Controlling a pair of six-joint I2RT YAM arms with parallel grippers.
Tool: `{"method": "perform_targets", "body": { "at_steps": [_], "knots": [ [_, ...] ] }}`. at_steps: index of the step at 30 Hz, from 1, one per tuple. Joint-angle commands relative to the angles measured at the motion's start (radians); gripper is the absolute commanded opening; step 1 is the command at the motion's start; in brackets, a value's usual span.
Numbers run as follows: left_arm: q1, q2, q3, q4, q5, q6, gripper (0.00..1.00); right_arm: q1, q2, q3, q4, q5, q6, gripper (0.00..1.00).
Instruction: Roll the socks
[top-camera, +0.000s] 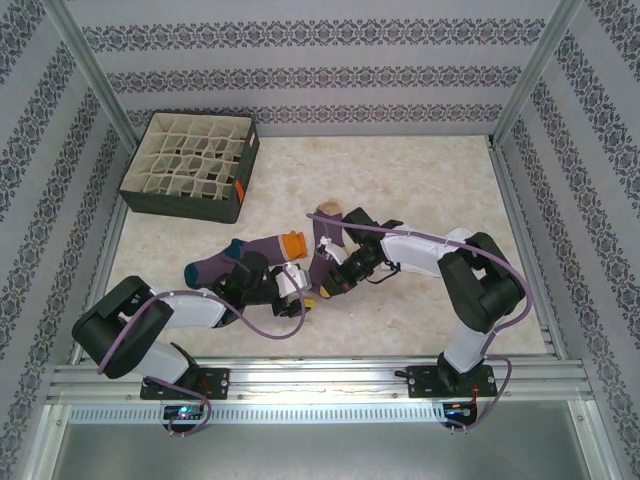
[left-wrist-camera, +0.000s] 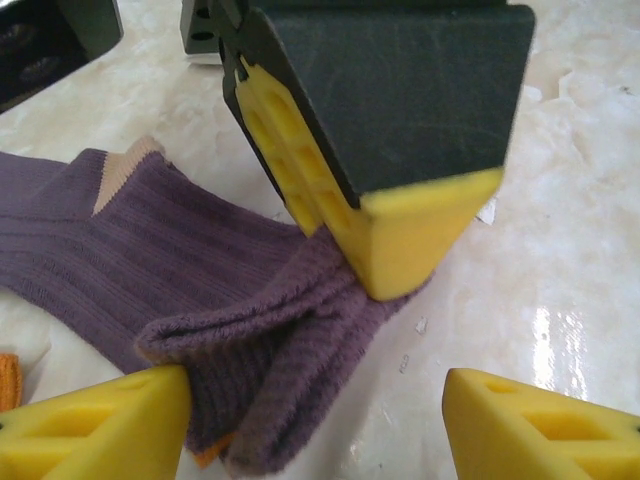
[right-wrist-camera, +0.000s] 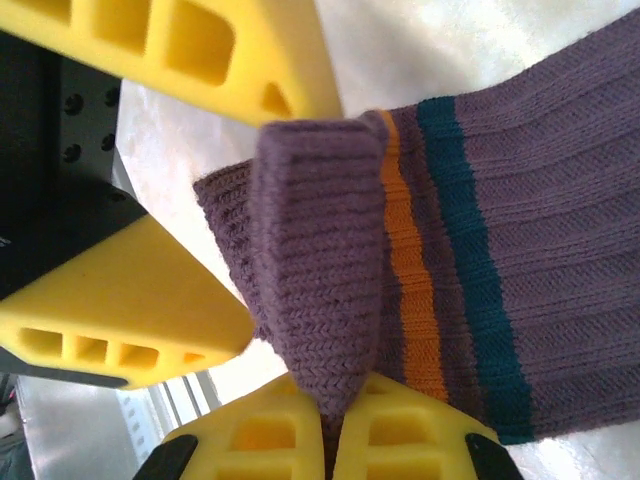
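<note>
Socks (top-camera: 262, 258): two purple, mid-bench (top-camera: 430, 170), between the arms; one with teal and orange patches stretched leftward; other ending in a tan toe at its far end
Folded cuff (right-wrist-camera: 315, 270): purple rib doubled over on itself; orange and teal stripes just beside it
Right tool (right-wrist-camera: 328, 440): clamped tight; pinching the folded cuff's end
Left tool (left-wrist-camera: 315, 425): jaws spread wide; gripping nothing; fold's edge touches one side, other side over bare bench
Tools: tip to tip at the fold, facing each other
Box (top-camera: 190, 165): dark, beige grid dividers; far-left corner; well apart from socks
</note>
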Motion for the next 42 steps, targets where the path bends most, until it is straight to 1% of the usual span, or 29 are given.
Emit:
{"method": "perform_targets", "body": {
  "at_steps": [1,6,10,12,13,14,18,20,22,23,24,25,27,28,30,35,37,42],
  "knots": [
    [-0.012,0.025,0.051,0.015,0.013,0.064,0.7,-0.005,0.027,0.028,-0.024,-0.05,0.008,0.0],
    [-0.009,0.006,0.034,0.015,-0.045,0.078,0.74,-0.006,0.041,0.038,-0.037,-0.057,0.004,0.0],
    [-0.004,-0.011,0.026,-0.007,-0.047,0.086,0.76,-0.006,0.039,0.038,-0.044,-0.055,0.005,0.0],
    [-0.002,-0.02,0.024,-0.024,-0.026,0.101,0.74,-0.006,0.037,0.037,-0.044,-0.055,0.005,0.0],
    [-0.002,-0.021,0.027,-0.037,-0.012,0.109,0.71,-0.006,0.037,0.037,-0.045,-0.054,0.005,0.0],
    [-0.002,-0.022,0.037,-0.068,0.008,0.119,0.65,-0.006,0.037,0.036,-0.047,-0.055,0.004,0.0],
    [-0.002,-0.016,0.086,-0.169,0.071,0.126,0.31,-0.008,0.042,0.042,-0.059,-0.061,0.003,0.0],
    [-0.002,-0.008,0.097,-0.19,0.096,0.127,0.18,-0.011,0.039,0.039,-0.061,-0.062,0.002,0.0],
    [-0.002,0.003,0.109,-0.213,0.109,0.122,0.09,-0.016,0.031,0.033,-0.059,-0.067,0.006,0.0],
    [-0.002,0.008,0.111,-0.22,0.111,0.118,0.06,-0.02,0.028,0.031,-0.058,-0.068,0.009,0.0],
    [-0.002,0.013,0.116,-0.225,0.113,0.108,0.03,-0.023,0.023,0.027,-0.057,-0.067,0.01,0.03],
    [-0.002,0.02,0.121,-0.229,0.113,0.091,0.01,-0.028,0.015,0.023,-0.054,-0.062,0.014,0.13],
    [-0.002,0.035,0.142,-0.257,0.112,0.064,0.0,-0.04,-0.009,0.005,-0.038,-0.038,0.035,0.27],
    [-0.002,0.046,0.156,-0.276,0.108,0.049,0.0,-0.049,-0.026,-0.008,-0.025,-0.015,0.05,0.32],
    [0.0,0.072,0.183,-0.295,0.096,0.007,0.0,-0.071,-0.066,-0.037,0.011,0.021,0.092,0.36],
    [0.018,0.16,0.247,-0.295,0.129,-0.126,0.0,-0.123,-0.167,-0.127,0.158,0.049,0.212,0.38],
    [0.021,0.192,0.277,-0.311,0.115,-0.16,0.0,-0.12,-0.187,-0.14,0.174,0.118,0.231,0.38],
    [0.026,0.255,0.354,-0.402,0.057,-0.208,0.0,-0.107,-0.195,-0.158,0.212,0.219,0.265,0.4]
  ]
}}
